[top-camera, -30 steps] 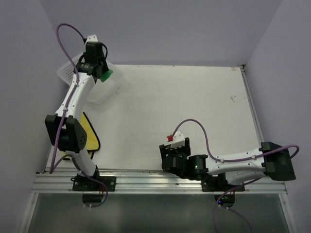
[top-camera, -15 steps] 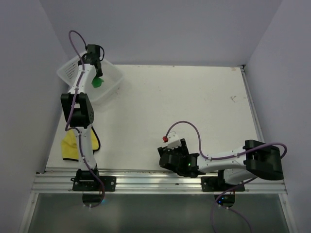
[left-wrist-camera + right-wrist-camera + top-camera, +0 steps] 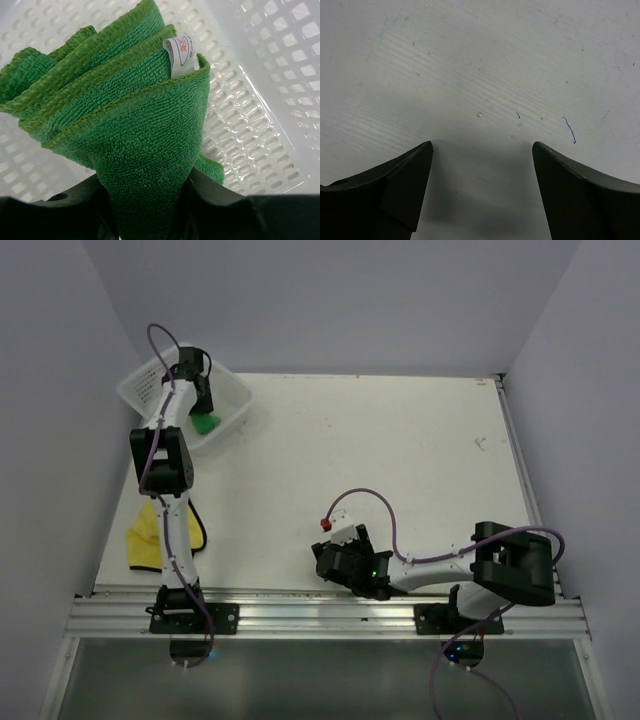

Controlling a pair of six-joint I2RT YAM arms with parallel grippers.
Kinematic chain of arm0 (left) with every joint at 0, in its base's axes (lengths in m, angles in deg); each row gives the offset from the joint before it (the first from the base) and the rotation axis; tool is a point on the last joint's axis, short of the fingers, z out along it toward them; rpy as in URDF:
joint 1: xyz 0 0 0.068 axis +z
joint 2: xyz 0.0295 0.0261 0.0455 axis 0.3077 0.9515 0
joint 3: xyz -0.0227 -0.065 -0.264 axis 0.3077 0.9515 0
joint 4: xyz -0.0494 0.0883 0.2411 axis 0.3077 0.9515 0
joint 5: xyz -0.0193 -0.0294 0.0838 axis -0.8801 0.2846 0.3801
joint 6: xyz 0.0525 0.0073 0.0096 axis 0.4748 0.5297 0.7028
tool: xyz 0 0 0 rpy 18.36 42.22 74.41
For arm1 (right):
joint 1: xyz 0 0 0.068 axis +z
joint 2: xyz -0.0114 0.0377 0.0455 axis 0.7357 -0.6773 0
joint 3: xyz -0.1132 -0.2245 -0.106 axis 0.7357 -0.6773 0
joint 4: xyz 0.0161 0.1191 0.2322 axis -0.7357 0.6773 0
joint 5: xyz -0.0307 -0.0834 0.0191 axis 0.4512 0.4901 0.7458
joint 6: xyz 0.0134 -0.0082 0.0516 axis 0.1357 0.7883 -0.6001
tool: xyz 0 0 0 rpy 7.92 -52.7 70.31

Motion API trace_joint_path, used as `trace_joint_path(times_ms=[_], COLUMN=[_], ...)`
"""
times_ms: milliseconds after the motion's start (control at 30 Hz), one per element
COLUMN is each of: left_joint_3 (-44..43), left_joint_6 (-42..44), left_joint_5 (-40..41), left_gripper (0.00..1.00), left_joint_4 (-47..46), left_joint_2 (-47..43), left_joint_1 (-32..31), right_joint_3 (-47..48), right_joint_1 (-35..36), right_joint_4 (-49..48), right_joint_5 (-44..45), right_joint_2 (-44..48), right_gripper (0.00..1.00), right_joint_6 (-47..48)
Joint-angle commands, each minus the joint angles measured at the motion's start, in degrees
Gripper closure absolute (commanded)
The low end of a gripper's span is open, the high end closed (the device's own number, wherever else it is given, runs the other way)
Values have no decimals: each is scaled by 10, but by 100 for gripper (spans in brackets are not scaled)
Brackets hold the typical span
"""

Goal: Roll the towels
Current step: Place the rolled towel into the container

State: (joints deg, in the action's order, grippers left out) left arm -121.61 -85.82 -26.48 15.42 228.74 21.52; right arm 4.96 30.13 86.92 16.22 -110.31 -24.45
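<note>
A folded green towel (image 3: pixel 125 125) with a white label is pinched between the jaws of my left gripper (image 3: pixel 147 192), right over the floor of the white mesh basket (image 3: pixel 260 100). From the top view, that left gripper (image 3: pixel 200 400) reaches into the basket (image 3: pixel 135 390) at the far left, with the green towel (image 3: pixel 206 423) just below it. A yellow towel (image 3: pixel 145 535) with a black edge lies at the left side of the table beside the left arm. My right gripper (image 3: pixel 481 145) hovers open over bare table, nothing between its fingers.
The basket stands in the table's far left corner against the left wall. My right gripper (image 3: pixel 326 560) sits low near the front edge at the middle of the white table (image 3: pixel 400 460). Walls close in on both sides.
The left arm has brought the green towel down into the basket. The right arm has come down toward the table, jaws still wide.
</note>
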Motion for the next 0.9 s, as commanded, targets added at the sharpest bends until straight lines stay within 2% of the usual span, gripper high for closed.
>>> trace_joint_path(times_ms=[0,267,567,867], left_joint_3=[-24,-11,14,51], left_joint_6=[-9,-34,-51,-54], left_joint_5=[-53,-120,-137,-155], left_gripper=[55,50,33,17], left_joint_4=[-43,-96,-114,-126], left_joint_2=[13,36,53,30], left_joint_1=[4,8,15,19], right_joint_3=[18,33,44,52], right_joint_1=[-17,-30,-42,-44], right_joint_4=[-16,-36,-44,-44], right_joint_5=[-24,-50,-71,-76], right_joint_2=[-18,-52,-78,-86], right_gripper=[15,15,15,15], right_joint_6=[7,19,27,28])
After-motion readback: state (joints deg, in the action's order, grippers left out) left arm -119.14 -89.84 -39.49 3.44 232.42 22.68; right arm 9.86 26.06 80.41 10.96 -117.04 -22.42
